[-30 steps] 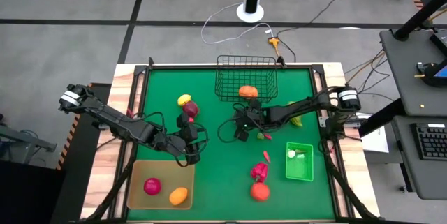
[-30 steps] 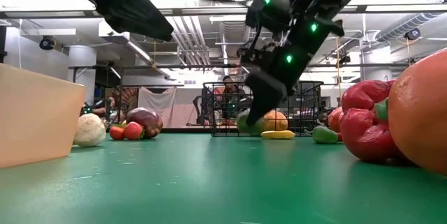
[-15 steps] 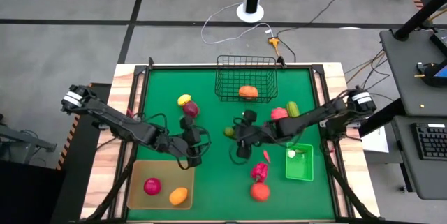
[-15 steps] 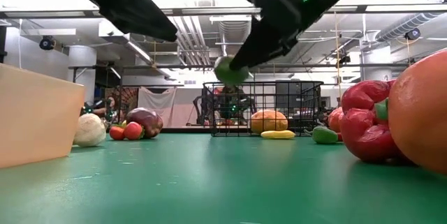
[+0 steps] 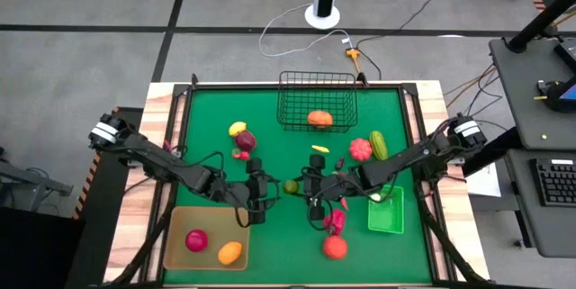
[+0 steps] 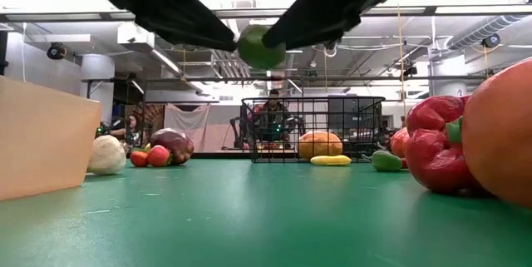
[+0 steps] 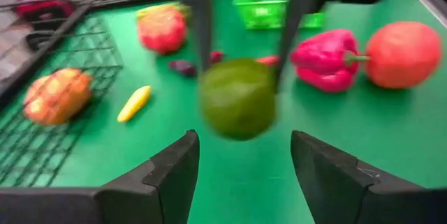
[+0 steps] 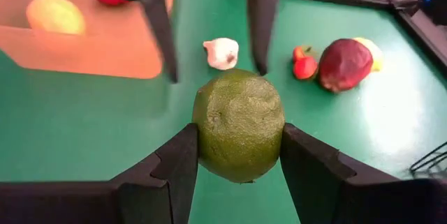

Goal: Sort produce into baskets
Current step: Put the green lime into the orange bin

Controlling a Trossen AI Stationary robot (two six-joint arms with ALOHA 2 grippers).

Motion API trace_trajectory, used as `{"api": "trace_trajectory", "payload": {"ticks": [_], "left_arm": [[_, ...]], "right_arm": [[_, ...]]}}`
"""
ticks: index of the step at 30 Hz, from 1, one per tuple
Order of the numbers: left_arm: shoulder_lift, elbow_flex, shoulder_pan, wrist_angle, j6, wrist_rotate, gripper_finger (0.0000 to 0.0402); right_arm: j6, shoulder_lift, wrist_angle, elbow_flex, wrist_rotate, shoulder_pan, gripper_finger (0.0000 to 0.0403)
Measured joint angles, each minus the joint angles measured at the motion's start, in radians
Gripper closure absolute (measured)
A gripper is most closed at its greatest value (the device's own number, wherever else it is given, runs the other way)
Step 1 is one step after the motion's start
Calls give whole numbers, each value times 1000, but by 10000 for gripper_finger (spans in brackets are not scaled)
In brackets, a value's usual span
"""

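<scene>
My right gripper (image 5: 294, 186) is shut on a green lime (image 8: 239, 125) in the middle of the table, high above the mat in the low view (image 6: 259, 46). My left gripper (image 5: 273, 189) is open and faces the lime from the left. Its fingers (image 7: 174, 172) stand on either side just short of the lime and apart from it. The tan tray (image 5: 176, 235) at the near left holds a pink and an orange piece. The black wire basket (image 5: 292, 100) at the far edge holds an orange piece. The green bin (image 5: 385, 220) is at the near right. My right gripper pinches the lime's two opposite sides (image 8: 204, 140) between its two fingers. The fingers come slanting down from the table's right side. The lime is lifted clear of the table.
A red pepper (image 5: 335, 221) and an orange fruit (image 5: 335, 247) lie near the front. A yellow piece (image 5: 319, 149), a red one (image 5: 360, 149) and a green one (image 5: 377, 143) lie right of centre. Yellow and purple pieces (image 5: 243, 136) lie left of the basket.
My right gripper has taken the lime off the mat near the basket. It has lifted the lime clear and carried it toward the table's near and left side. My left gripper has moved toward the table's right, up to the lime.
</scene>
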Motion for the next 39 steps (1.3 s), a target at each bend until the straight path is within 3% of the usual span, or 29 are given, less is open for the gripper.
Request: {"api": "trace_trajectory", "payload": {"ticks": [13, 24, 32, 39], "left_arm": [[13, 0, 5, 139, 56, -6, 194], [18, 1, 14, 139, 55, -8, 276], [21, 1, 14, 139, 54, -8, 283], [21, 8, 16, 120, 56, -3, 284]], "right_arm": [[-64, 0, 71, 0, -4, 3, 227], [-79, 0, 78, -1, -2, 5, 227], [-64, 0, 79, -2, -2, 5, 227], [-11, 0, 96, 1, -3, 4, 187]]}}
